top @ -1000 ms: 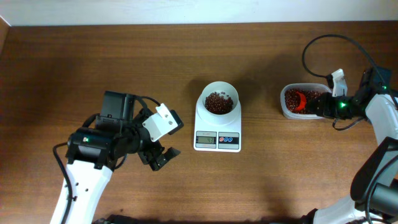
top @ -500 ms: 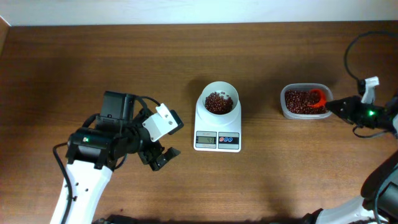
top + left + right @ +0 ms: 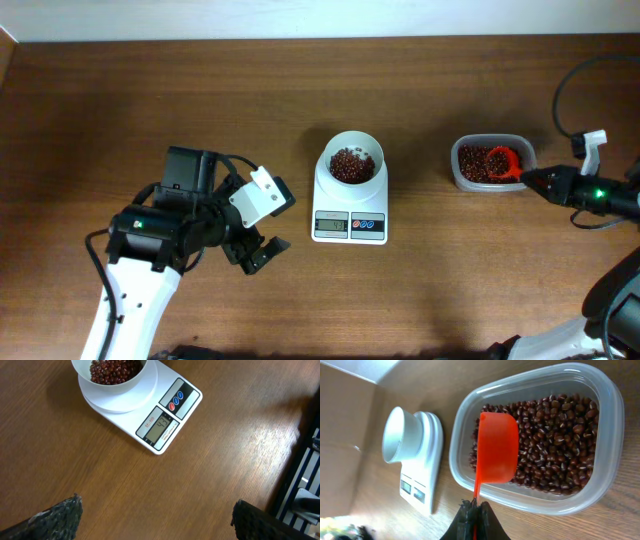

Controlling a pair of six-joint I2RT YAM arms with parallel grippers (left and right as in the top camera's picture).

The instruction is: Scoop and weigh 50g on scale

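The white scale (image 3: pixel 349 204) stands mid-table, its round bowl holding a heap of dark red-brown beans (image 3: pixel 352 165). The left wrist view shows the same scale (image 3: pixel 150 415) and beans (image 3: pixel 112 369) ahead of my left gripper (image 3: pixel 155 521), which stands open over bare wood. To the right, more beans (image 3: pixel 557 445) fill a clear tub (image 3: pixel 616 420). My right gripper (image 3: pixel 474 510) is shut on the thin handle of a red scoop (image 3: pixel 496 447), whose cup hangs over the tub's beans. From overhead, the scoop (image 3: pixel 503 160) is at the tub's right side and the right gripper (image 3: pixel 531 179) just outside it.
The clear tub (image 3: pixel 462 172) sits right of the scale with a gap of bare wood between them. A black cable (image 3: pixel 562 95) loops above the right arm. The left arm's body (image 3: pixel 170 225) lies left of the scale, near the front edge.
The right gripper drew back to the right from over the tub, carrying the scoop from the tub's left part to its right side. The left arm stayed still.
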